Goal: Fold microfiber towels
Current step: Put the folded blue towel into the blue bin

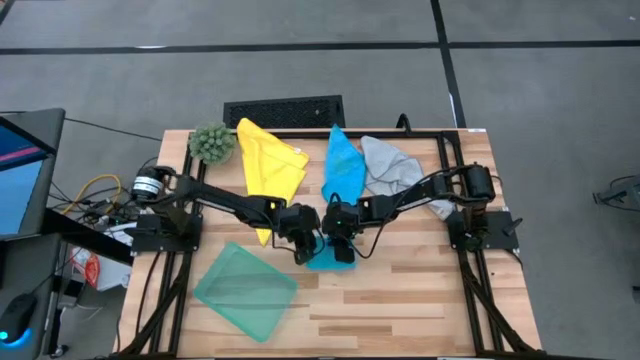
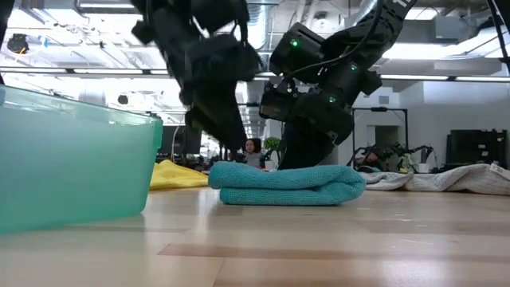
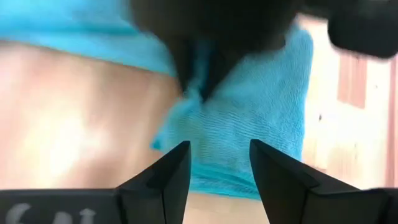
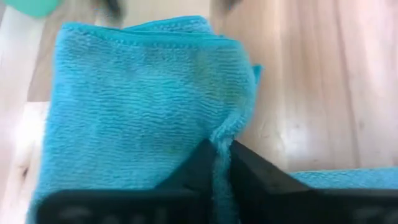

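Two grippers over our folded blue towel (image 2: 287, 184), lying flat, long side across the table: right gripper (image 4: 222, 163) pinches its edge, left gripper (image 3: 217, 168) hangs open.

Folded blue towel (image 2: 287, 184), mid-table

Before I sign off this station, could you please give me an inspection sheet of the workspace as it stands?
Surface: wooden table, bare at the near right.
Job's things: folded blue towel at centre; yellow towel, second blue towel and grey towel unfolded along the far edge.
Clutter: teal bin at near left; fuzzy green plant ball at far left corner.
Grippers: right gripper pinches a raised fold of the folded blue towel; left gripper open just above it.
Cables: loose wires off the table's left side.
Surroundings: grey floor, a monitor at left, a person far behind in the low view.
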Robot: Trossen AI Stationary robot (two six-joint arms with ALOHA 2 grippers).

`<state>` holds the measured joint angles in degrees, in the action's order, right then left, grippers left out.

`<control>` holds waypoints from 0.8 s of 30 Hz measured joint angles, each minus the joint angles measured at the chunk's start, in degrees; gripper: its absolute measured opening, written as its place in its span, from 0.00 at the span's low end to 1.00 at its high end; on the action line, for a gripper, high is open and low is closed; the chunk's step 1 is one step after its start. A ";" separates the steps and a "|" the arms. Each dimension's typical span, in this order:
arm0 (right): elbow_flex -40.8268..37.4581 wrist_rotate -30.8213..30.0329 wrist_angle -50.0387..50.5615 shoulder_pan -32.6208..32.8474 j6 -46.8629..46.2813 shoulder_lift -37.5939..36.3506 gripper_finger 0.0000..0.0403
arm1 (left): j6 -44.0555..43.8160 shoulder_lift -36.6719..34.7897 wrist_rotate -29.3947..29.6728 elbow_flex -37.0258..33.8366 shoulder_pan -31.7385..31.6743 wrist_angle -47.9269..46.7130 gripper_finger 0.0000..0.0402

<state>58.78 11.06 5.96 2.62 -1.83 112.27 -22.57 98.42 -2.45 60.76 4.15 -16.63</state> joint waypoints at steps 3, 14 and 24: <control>0.00 -0.04 0.15 0.62 -0.07 -0.09 0.04 | 1.75 -3.65 2.74 2.95 -0.42 -7.34 0.39; 1.27 0.26 3.69 0.23 -10.41 -3.86 0.02 | -11.10 -18.86 7.50 5.25 3.94 -23.33 0.39; 1.54 -0.40 6.05 -0.71 -18.47 -10.68 0.01 | -28.29 -22.29 15.84 2.76 20.92 -25.07 0.39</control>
<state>60.32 10.65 12.01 1.91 -20.29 101.59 -50.86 76.13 13.39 63.53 25.06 -41.70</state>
